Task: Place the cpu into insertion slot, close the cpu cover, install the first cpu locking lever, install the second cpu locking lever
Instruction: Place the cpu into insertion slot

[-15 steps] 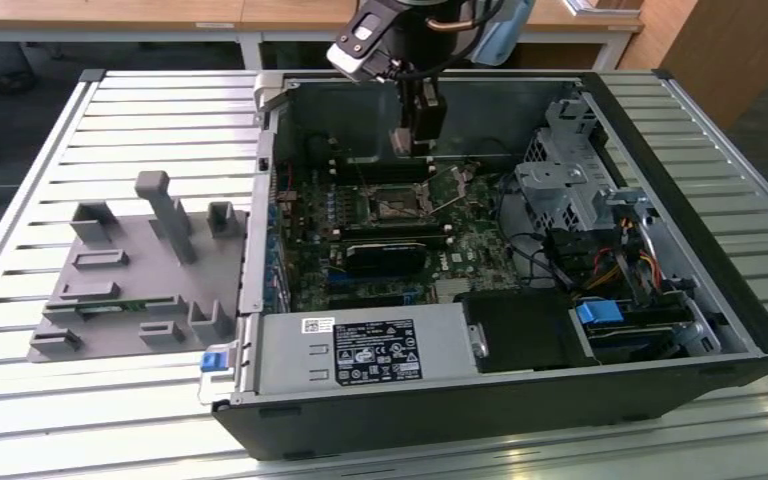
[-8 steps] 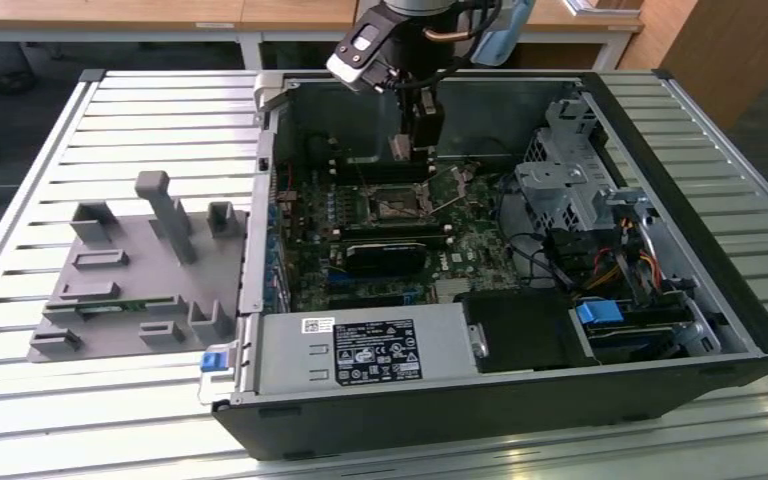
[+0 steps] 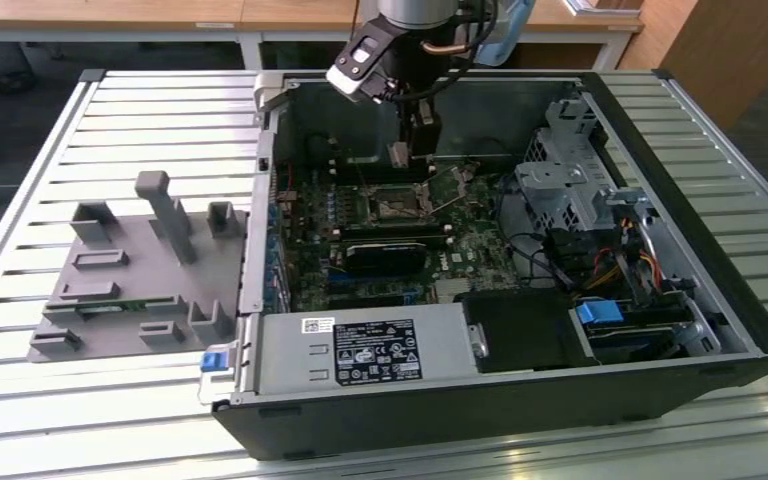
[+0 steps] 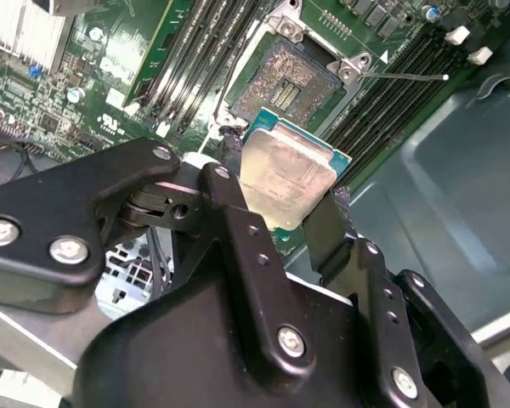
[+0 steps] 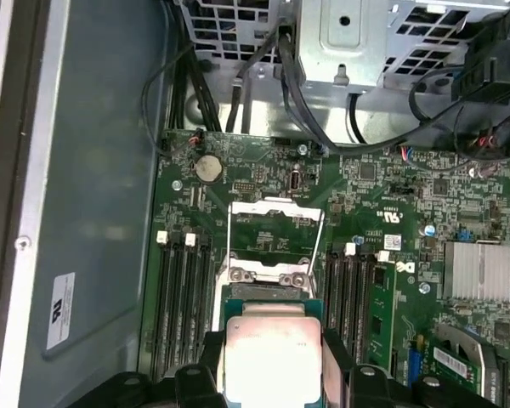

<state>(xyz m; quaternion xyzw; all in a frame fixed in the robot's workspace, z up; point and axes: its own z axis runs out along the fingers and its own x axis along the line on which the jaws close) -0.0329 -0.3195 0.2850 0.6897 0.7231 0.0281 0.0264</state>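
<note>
While the grey moulded fixture (image 3: 137, 270) is seen lying on the slatted table (image 3: 37, 130) toward the exterior view's left, the open computer case (image 3: 491, 425) is found just beside it, with a labelled power supply (image 3: 357, 355) set along its near wall. Further toward the exterior view's right, the green motherboard (image 3: 357, 255) is exposed inside the case, and the insertion slot (image 3: 395, 205) is set into it. The gripper (image 3: 418, 150) is held over the board, close to the slot but apart from it. A metal drive cage (image 3: 564, 190) and a blue latch (image 3: 600, 312) are placed at the exterior view's right end of the case. In both wrist views the gripper (image 4: 285, 174) is shown clamped on the cpu (image 4: 285, 183) (image 5: 272, 357). The chip is gripped at two opposite edges by the black fingers (image 4: 327, 225), with its silvery top turned toward the cameras. The chip is carried clear of the board, not yet seated. In the second wrist view the insertion slot (image 4: 293, 81) is left bare, its contact field uncovered, and a thin lever rod (image 4: 404, 76) is seen beside it. In the first wrist view the cpu cover (image 5: 272, 208) is swung open beyond the socket, flanked by memory slots (image 5: 183, 297), with a coin cell (image 5: 206, 167) near it.
</note>
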